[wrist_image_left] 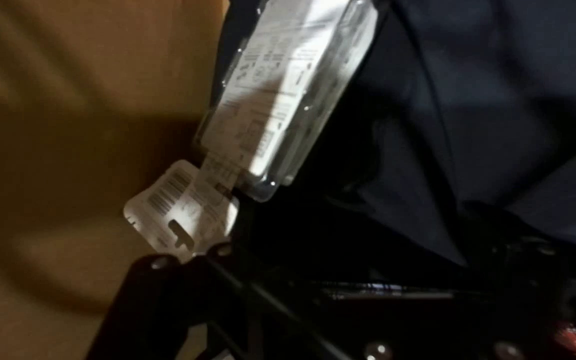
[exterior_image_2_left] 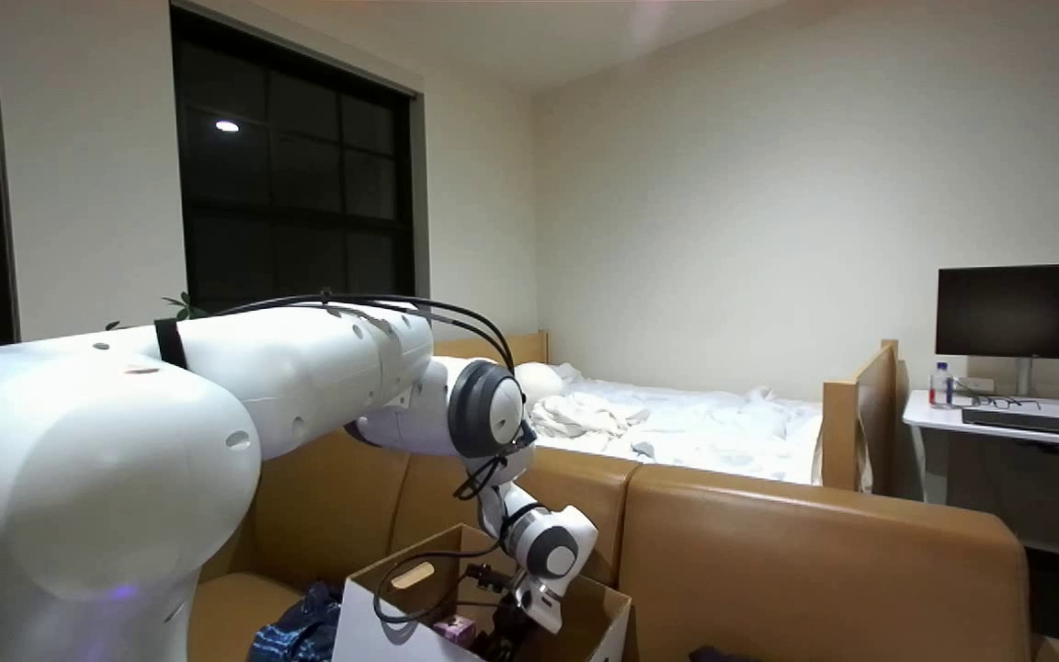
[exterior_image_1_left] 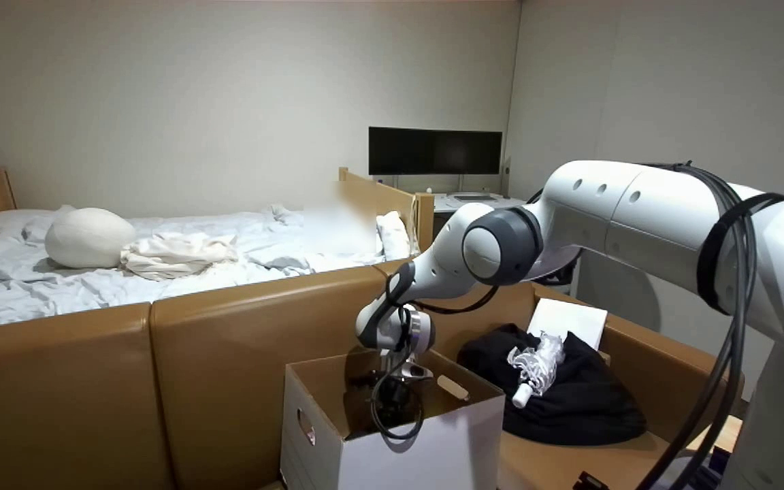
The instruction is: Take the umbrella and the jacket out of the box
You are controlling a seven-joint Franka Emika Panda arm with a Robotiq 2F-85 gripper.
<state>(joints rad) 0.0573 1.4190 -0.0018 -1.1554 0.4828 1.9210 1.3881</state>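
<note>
The box (exterior_image_1_left: 426, 452) stands open-topped before the back of the brown sofa (exterior_image_1_left: 256, 354), white outside and brown within, an oblong handhole cut in its side. The arm (exterior_image_1_left: 589, 204) reaches over the rim, and the gripper (exterior_image_1_left: 394, 403) is down inside, its jaws spread wide, dark against the shadow in there. In an exterior view I can make out a small pink packet (exterior_image_2_left: 454, 631) in the box, near the gripper. The wrist view shows more of the contents: a clear blister pack (wrist_image_left: 263, 100) with a printed label and a barcoded hang tab lies aslant, between the brown cardboard and folds of dark bluish cloth (wrist_image_left: 528, 65). A red sliver (wrist_image_left: 575, 340) at the lower corner is too small to name. The jacket (exterior_image_1_left: 582, 408) is still in the box; a black heap is on the sofa seat just beside it, and the umbrella (exterior_image_1_left: 540, 364) lies on top, crinkled and silvery, its white handle toward the box. A white panel (exterior_image_1_left: 572, 320) leans behind the black heap. Blue patterned cloth (exterior_image_2_left: 300, 625) lies just beside the box in an exterior view. On the desk (exterior_image_2_left: 952, 420) a capped bottle (exterior_image_2_left: 941, 386) stands upright; I can't tell what fills it.
</note>
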